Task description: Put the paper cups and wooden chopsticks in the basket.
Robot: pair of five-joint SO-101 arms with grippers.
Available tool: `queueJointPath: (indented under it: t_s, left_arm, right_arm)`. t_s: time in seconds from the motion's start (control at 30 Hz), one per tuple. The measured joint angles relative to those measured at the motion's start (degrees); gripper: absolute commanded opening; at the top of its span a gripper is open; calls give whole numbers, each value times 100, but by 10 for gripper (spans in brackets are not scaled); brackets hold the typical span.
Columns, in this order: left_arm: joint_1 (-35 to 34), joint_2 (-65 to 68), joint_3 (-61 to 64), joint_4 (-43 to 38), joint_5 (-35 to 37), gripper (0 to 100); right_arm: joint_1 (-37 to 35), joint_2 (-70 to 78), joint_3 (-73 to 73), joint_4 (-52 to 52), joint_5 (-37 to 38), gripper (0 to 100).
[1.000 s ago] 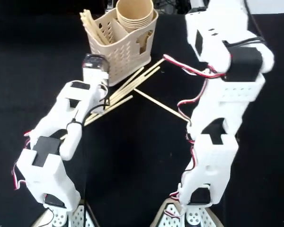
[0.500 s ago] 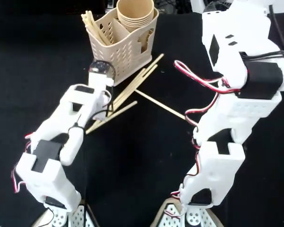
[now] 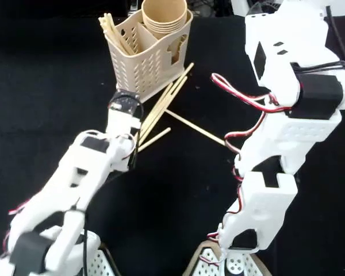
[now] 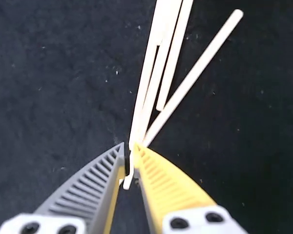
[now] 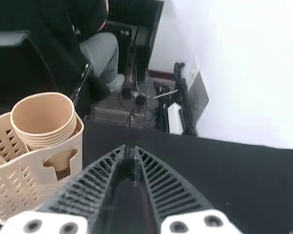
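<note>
The beige basket (image 3: 152, 60) stands at the table's far side, with a stack of paper cups (image 3: 164, 17) in one compartment and some wooden chopsticks (image 3: 111, 30) in the other. Several loose chopsticks (image 3: 164, 103) lie fanned on the black cloth just in front of it, and one single stick (image 3: 195, 127) lies off to the right. My left gripper (image 4: 130, 163) is low over the near ends of that bunch (image 4: 156, 73), shut and empty. My right gripper (image 5: 130, 158) hangs shut and empty, high above the table, facing the basket (image 5: 19, 195) and cups (image 5: 44, 117).
The right arm (image 3: 293, 98) towers over the table's right side, its red and white cables (image 3: 241, 95) looping toward the middle. Black cloth covers the table. Beyond the far edge are a white wall and floor cables (image 5: 171, 102).
The left arm has drawn back toward the table's near side and now holds nothing. The right arm shifted right and up a second ago, then held still.
</note>
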Motion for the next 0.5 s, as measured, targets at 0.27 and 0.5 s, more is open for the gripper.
queueJointPath:
  t_s: [0.27, 0.5]
  left_arm:
    - [-765, -2585, 879, 211, -448, 54]
    - [-1820, -4123, 2075, -9, -738, 55]
  right_arm:
    - [387, 149, 2075, 0, 26, 13]
    - [413, -149, 3789, 0, 695, 13]
